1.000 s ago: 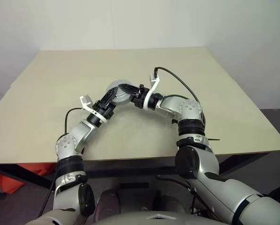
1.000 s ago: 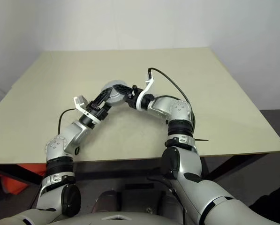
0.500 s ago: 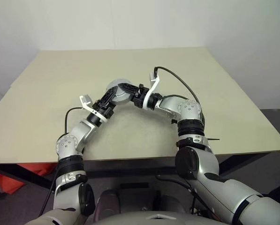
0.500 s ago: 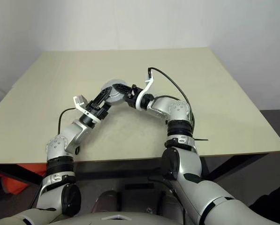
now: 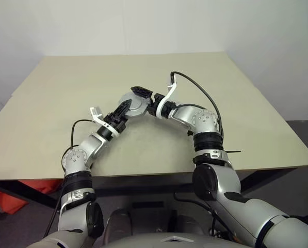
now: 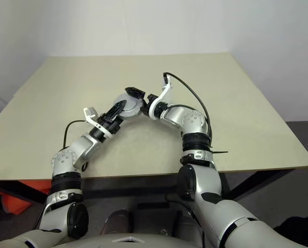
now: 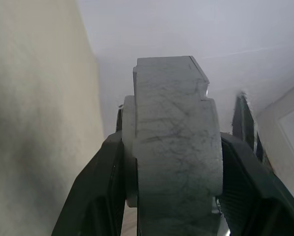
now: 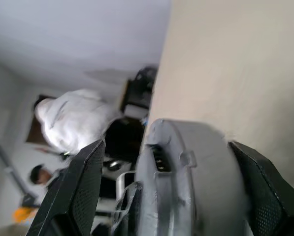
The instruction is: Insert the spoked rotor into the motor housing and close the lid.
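At frame centre, the right end effector (image 5: pixel 141 93) had just sprung wide, releasing the round grey motor housing (image 5: pixel 131 102); the left end effector (image 5: pixel 124 108) kept it clenched, suggesting the lid was seated.

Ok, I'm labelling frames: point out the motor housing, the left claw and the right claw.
motor housing (image 5: pixel 133 101): left eye view, grey round face.
left claw (image 5: pixel 122 109): left eye view, between its fingertips at the housing.
right claw (image 8: pixel 164 187): right wrist view, gap between its spread fingers.

I count one bench (image 5: pixel 66 93) under my arms. Above it is one round grey motor housing (image 5: pixel 132 101), the single part I can make out. I have two grippers, left (image 5: pixel 124 109) and right (image 5: pixel 143 94), each with two black fingers. In my right wrist view I count one person (image 8: pixel 70 120) in white.
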Tool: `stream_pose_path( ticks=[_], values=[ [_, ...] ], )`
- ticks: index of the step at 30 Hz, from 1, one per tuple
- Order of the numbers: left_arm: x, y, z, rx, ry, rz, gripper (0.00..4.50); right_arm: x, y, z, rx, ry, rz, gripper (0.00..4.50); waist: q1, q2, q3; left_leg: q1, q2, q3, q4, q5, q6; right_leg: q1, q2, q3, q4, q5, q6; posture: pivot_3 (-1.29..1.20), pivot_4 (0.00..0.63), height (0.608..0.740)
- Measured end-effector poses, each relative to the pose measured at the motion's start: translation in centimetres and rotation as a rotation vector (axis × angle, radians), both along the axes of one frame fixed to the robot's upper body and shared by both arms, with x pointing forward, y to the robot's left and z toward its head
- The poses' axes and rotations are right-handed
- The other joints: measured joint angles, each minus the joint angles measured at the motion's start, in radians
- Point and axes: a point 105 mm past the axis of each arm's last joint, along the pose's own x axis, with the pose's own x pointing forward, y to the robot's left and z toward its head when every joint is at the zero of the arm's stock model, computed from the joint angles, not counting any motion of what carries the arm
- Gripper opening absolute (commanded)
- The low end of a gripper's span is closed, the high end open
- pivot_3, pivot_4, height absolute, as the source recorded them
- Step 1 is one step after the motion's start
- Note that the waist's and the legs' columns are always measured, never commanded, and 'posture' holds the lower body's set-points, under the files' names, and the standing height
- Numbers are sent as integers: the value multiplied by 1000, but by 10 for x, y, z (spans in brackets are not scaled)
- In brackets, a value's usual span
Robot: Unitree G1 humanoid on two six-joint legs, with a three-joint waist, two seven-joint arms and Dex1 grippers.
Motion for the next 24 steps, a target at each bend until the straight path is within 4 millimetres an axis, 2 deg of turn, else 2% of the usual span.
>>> stream_pose_path(
  ticks=[2,8,10,14,18,24],
  values=[
    [3,12,0,5,-3,57,2142,4,-4,-3,-33,-3,-37,4449,-2,0,0,0,0,0,0,0,0,0,0,0,1,0,0,0,0,740],
    [10,70,-2,8,22,306,2142,9,-9,-10,-59,4,-81,4449,-7,0,0,1,0,0,1,0,0,0,0,0,2,0,0,0,0,740],
    [12,86,-9,27,65,388,2142,9,-10,-11,-58,8,-83,4449,-7,0,0,1,0,0,1,0,0,0,0,0,2,0,0,0,0,740],
    [13,119,-39,81,218,561,2142,9,-11,-12,-58,13,-85,4449,-4,-2,0,1,0,-1,2,0,0,1,0,0,2,0,0,0,0,740],
    [9,141,-60,107,325,676,2142,10,-12,-15,-59,26,-87,4449,-4,-6,0,1,0,-1,2,0,0,1,0,0,2,0,0,0,0,740],
    [10,161,-63,118,381,788,2142,10,-12,-19,-63,36,-88,4449,-7,-8,-1,2,0,-1,2,0,-1,1,0,0,4,0,0,0,0,740]
  ],
)
